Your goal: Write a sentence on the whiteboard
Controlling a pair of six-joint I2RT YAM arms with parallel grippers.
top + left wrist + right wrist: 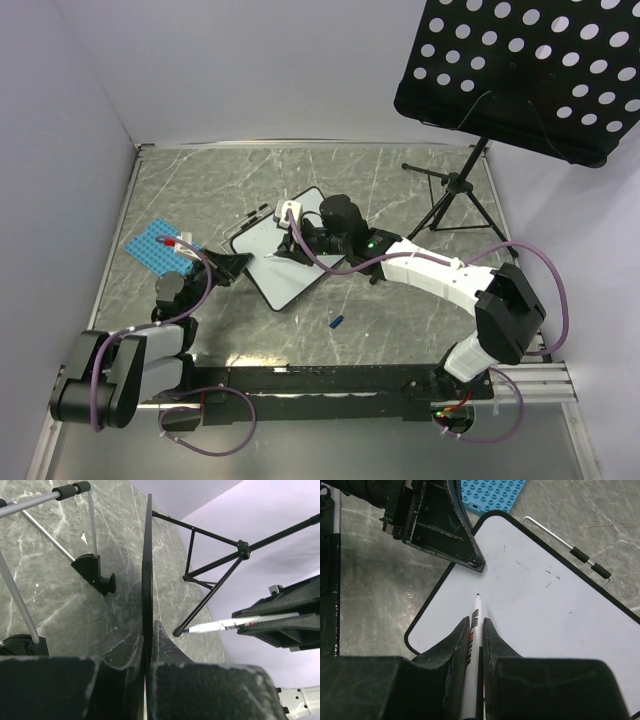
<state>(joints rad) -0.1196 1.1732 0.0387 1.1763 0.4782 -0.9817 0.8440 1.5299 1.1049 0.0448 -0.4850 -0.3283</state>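
The whiteboard (272,277) lies tilted at mid-table, white face up, thin black frame. My left gripper (238,266) is shut on its left edge; in the left wrist view the board (147,565) shows edge-on between the closed jaws (147,630). My right gripper (476,621) is shut on a white marker (475,630) with a blue tip. The tip sits a little off the board's surface (545,600) near the left gripper (440,525). No sentence shows on the board, only a few tiny specks. The marker (235,624) also appears in the left wrist view.
A blue studded plate (155,246) lies left of the board. A black perforated music-stand tray (530,70) on a tripod (455,195) stands at the back right. A small blue cap (337,321) lies in front of the board. A wire prop (570,547) sticks out behind it.
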